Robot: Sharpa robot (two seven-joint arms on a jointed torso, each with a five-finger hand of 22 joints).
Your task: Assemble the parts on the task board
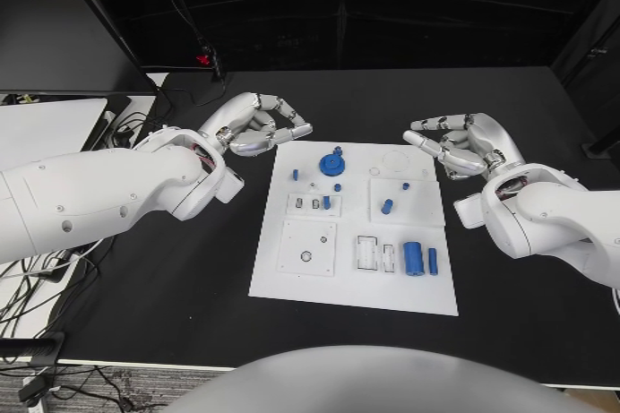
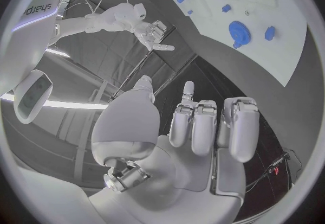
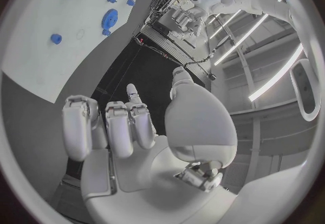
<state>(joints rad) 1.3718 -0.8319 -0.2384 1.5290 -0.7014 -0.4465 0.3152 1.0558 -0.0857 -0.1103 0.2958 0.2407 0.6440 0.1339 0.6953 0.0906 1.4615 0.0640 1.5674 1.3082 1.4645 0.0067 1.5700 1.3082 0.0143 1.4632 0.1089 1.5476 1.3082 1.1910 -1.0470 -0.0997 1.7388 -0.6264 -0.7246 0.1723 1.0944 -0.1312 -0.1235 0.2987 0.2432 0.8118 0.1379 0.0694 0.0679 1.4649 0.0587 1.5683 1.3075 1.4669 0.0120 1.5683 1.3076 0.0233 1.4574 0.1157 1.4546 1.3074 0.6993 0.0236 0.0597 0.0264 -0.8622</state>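
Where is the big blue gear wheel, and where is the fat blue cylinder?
Big round blue toothed gear (image 1: 332, 164), head view, on its flat face.
Fat blue cylinder (image 1: 414, 258), head view, on the middle of its side.

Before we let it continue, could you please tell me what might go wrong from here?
1. The small blue parts lie close together on the board; reaching for one may knock its neighbours.
2. The blue gear sits near the board's far edge and could be pushed off.
3. Left robot hand and right robot hand, both empty, flank the board; reaching in together might make them collide.
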